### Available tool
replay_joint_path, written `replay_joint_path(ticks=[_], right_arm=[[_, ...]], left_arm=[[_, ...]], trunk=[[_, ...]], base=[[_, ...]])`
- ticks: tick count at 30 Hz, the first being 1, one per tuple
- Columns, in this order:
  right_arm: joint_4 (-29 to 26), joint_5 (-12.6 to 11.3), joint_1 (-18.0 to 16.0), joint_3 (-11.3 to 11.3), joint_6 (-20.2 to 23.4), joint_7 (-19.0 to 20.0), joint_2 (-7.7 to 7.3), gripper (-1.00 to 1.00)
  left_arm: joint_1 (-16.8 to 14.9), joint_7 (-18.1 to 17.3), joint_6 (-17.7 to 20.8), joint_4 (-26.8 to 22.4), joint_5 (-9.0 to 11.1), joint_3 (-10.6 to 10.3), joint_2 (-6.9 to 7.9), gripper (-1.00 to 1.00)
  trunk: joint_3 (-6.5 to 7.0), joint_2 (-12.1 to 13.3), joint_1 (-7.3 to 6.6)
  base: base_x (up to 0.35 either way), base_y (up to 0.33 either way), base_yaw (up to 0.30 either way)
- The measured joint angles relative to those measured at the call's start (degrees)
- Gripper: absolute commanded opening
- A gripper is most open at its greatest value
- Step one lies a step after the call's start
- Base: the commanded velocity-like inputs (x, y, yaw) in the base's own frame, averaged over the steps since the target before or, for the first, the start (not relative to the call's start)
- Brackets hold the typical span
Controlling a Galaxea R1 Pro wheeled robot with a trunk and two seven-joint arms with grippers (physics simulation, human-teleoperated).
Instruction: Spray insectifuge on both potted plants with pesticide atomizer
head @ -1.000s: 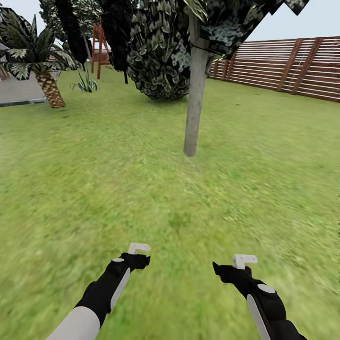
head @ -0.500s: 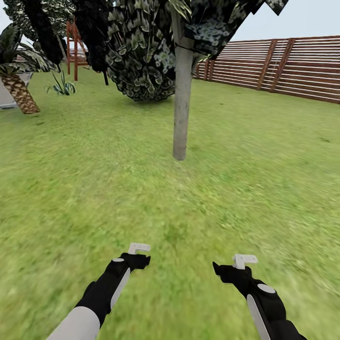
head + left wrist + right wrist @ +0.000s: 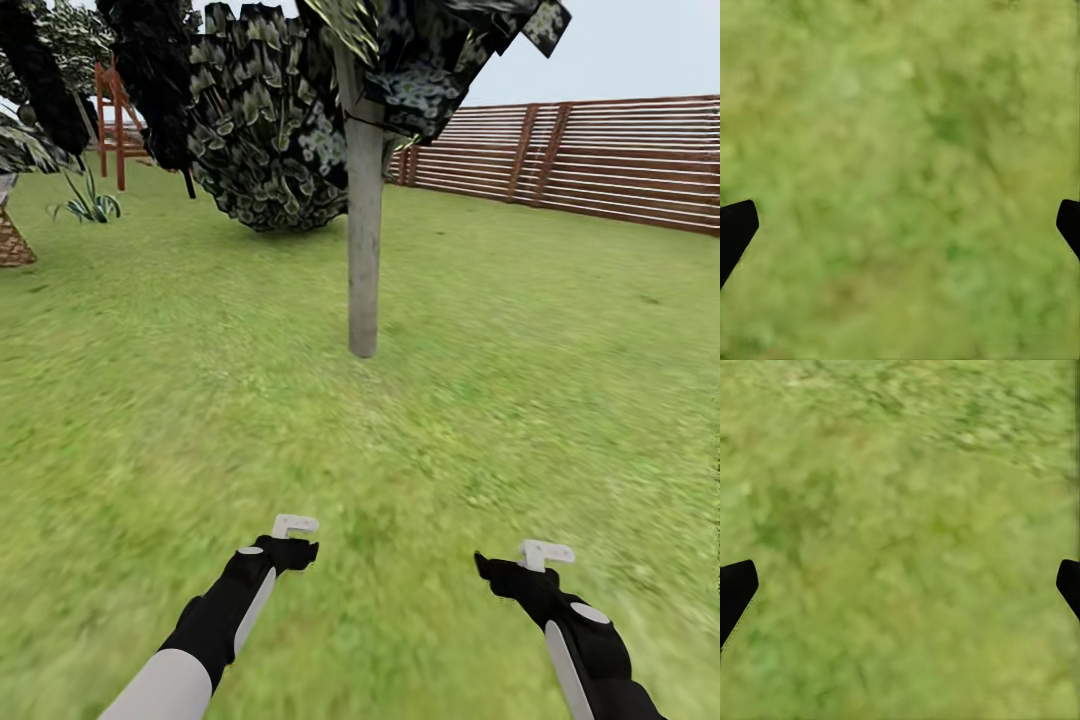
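Note:
I am on the garden lawn, and the pesticide atomizer is out of view. A small low plant with pointed light-green leaves stands far off at the left; I cannot tell whether it is one of the potted plants. My left gripper hangs low over the grass. In the left wrist view the left gripper is open, its dark fingertips wide apart over bare grass. My right gripper is also open over the grass, and nothing lies between the fingers of the right gripper.
A grey tree trunk rises straight ahead under dark foliage. A big dark bush sits behind it to the left. A brown slatted fence closes the right side. A scaly palm trunk and a reddish wooden frame stand far left.
The whole view has swung, so the trunk, bush and palm sit further left in the picture. My right arm has shifted slightly outward to the right. Both grippers stay open.

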Motion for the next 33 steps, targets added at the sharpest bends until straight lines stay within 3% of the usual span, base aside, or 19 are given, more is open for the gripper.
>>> replay_joint_path(ticks=[13, 22, 33], right_arm=[[0.0, 0.0, 0.0, -0.2, 0.0, 0.0, 0.0, 1.0], [0.0, 0.0, 0.0, -0.1, 0.0, 0.0, 0.14, 1.0], [0.0, 0.0, 0.0, -0.2, 0.0, 0.0, 0.13, 1.0]], left_arm=[[0.0, 0.0, 0.0, 0.0, 0.0, 0.0, 0.0, 1.0], [0.1, 0.0, 0.0, 0.0, 0.0, 0.0, 0.0, 1.0], [0.1, 0.0, 0.0, 0.0, 0.0, 0.0, 0.0, 1.0]], trunk=[[0.51, 0.0, 0.0], [0.61, 0.0, 0.0], [0.61, 0.0, 0.0]], base=[[0.305, 0.212, -0.251], [0.305, 0.212, -0.087], [0.304, 0.21, -0.285]])
